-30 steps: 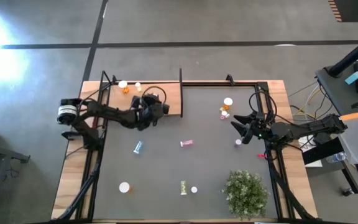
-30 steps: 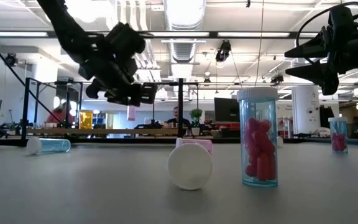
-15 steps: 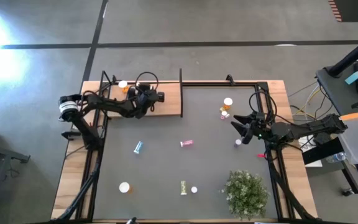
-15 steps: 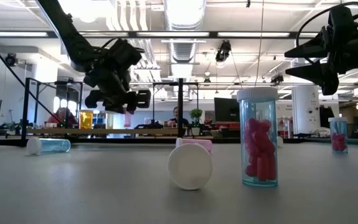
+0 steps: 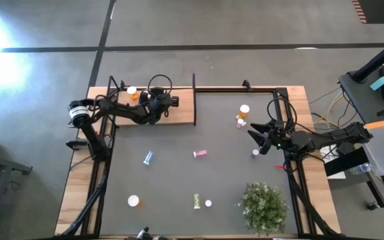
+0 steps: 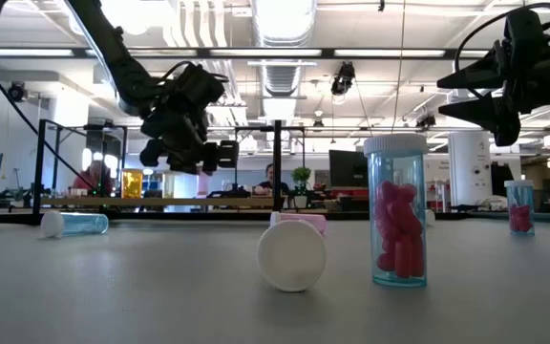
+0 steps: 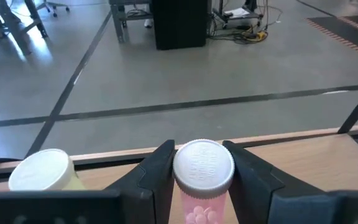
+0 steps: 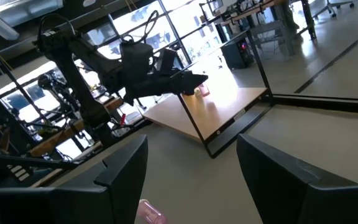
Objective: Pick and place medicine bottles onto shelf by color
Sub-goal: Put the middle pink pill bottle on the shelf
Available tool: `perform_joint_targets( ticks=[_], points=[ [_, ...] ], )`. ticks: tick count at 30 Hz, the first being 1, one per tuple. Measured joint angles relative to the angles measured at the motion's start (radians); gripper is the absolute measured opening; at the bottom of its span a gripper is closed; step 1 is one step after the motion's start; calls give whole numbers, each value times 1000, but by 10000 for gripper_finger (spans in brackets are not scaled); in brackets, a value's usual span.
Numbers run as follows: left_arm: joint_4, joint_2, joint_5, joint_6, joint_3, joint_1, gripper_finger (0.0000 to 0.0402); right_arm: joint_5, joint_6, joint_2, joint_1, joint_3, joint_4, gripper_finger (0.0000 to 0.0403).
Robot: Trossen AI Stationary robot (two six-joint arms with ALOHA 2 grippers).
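Left gripper (image 7: 197,186): over the shelf (image 5: 182,107) at the tabletop's (image 5: 179,180) far left; fingers clamped on a pink medicine bottle (image 7: 202,180), white cap uppermost, bottle upright between the two fingers. In the low view the bottle (image 6: 202,180) stands on the shelf board, still between the fingers.

On the shelf: a white-capped bottle (image 7: 42,171) just beside the held one; an orange bottle (image 5: 133,92) near the far left corner.

Right gripper (image 5: 257,139): above the tabletop's right side, fingers apart, nothing between them. A small blue bottle with pink contents (image 5: 255,153) stands just beside it, on the mat.

Loose on the tabletop: blue bottle (image 5: 148,157) lying left of centre; pink bottle (image 5: 200,153) lying at centre; yellow-green bottle (image 5: 197,200) near the front; orange bottle (image 5: 134,200) front left; orange bottle (image 5: 244,110) far right.

Front right: green plant (image 5: 264,207).
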Motion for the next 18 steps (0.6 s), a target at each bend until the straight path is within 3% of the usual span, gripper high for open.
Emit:
perform_joint_targets(
  ticks=[18],
  points=[
    [-3,1,0,-2,1,25,111,0,0,0,0,0,0,237]
  ],
)
